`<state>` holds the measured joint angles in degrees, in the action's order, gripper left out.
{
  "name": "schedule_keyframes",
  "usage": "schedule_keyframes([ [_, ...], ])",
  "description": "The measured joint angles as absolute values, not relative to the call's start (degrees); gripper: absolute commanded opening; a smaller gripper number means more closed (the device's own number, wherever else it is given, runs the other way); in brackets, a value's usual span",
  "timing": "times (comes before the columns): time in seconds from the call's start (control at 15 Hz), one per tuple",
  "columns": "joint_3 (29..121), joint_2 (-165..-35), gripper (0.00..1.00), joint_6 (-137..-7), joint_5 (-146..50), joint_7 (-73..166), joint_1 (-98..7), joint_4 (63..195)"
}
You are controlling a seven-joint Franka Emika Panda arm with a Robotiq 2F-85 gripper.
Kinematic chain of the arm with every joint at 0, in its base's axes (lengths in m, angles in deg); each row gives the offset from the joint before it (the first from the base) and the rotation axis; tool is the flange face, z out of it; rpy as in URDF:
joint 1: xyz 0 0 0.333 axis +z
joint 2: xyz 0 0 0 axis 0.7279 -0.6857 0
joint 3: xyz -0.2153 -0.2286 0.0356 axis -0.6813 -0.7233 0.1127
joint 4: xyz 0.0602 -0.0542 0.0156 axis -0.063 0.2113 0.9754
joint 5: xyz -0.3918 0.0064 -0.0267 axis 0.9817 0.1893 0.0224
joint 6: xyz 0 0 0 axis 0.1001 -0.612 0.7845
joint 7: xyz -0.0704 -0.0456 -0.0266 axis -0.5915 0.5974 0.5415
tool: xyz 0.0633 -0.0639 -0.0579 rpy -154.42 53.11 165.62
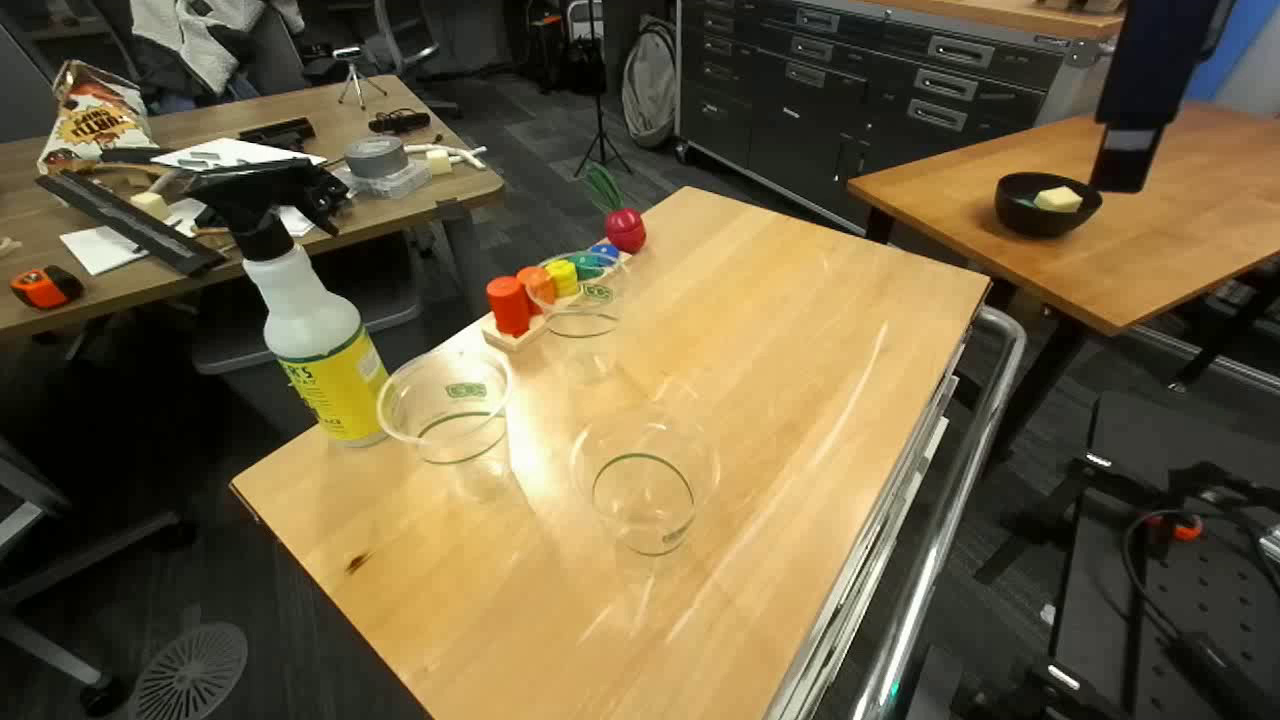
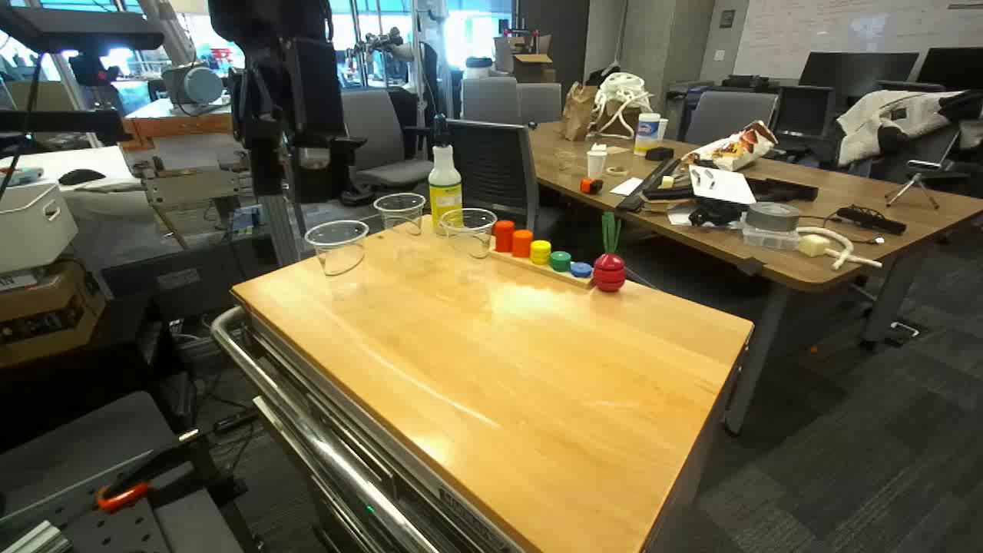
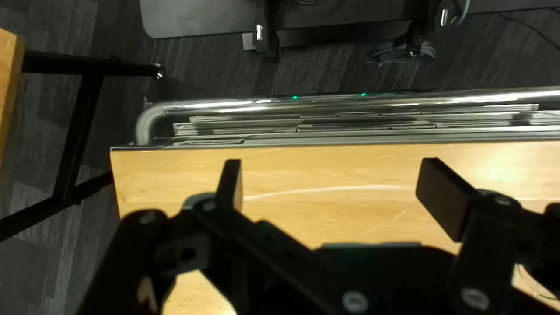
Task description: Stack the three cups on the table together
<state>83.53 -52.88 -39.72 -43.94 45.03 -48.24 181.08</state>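
Wrist view: gripper (image 3: 334, 190) jaws stood wide apart

The table (image 3: 328, 168) surface showed between the fingers (image 3: 442, 197). In both exterior views, cup A (image 1: 445, 400) stood near the spray bottle (image 1: 325, 360), cup B (image 1: 590, 312) beside the coloured blocks (image 2: 540, 253), and cup C (image 1: 645, 485) nearest the metal rail (image 1: 948, 525). All three clear cups were upright on the table, separate from one another.

A spray bottle (image 1: 320, 325) with a yellow label (image 1: 338, 392) stands near a wooden board (image 2: 544, 269) of coloured blocks (image 2: 540, 252), red through blue; a round red toy (image 2: 610, 274) with green leaves (image 2: 610, 233) sits beside the blue end. In an exterior view, a cluttered bench (image 1: 425, 195) bears a snack bag (image 1: 95, 125), a grey tape roll (image 1: 376, 160), an orange tape measure (image 1: 47, 287) and a tripod (image 1: 357, 78). A black bowl (image 1: 1040, 218) holding a pale block (image 1: 1058, 199) rests on a wooden bench (image 1: 1130, 260).
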Motion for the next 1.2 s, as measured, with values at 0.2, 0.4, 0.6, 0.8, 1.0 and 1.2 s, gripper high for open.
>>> schedule_keyframes([
  [0.2,83.5,-52.8,1.0,-39.8,-43.9,45.0,-48.2,180.6],
  [0.4,83.5,-52.8,1.0,-39.8,-43.9,45.0,-48.2,180.5],
  [0.6,83.5,-52.8,1.0,-39.8,-43.9,45.0,-48.2,180.6],
  [0.8,83.4,-53.8,1.0,-40.3,-43.8,43.3,-48.2,180.3],
  [1.0,83.4,-57.4,1.0,-43.1,-42.3,40.8,-48.3,177.6],
  [1.2,83.8,-63.2,1.0,-44.5,-40.6,39.2,-48.2,172.6],
])
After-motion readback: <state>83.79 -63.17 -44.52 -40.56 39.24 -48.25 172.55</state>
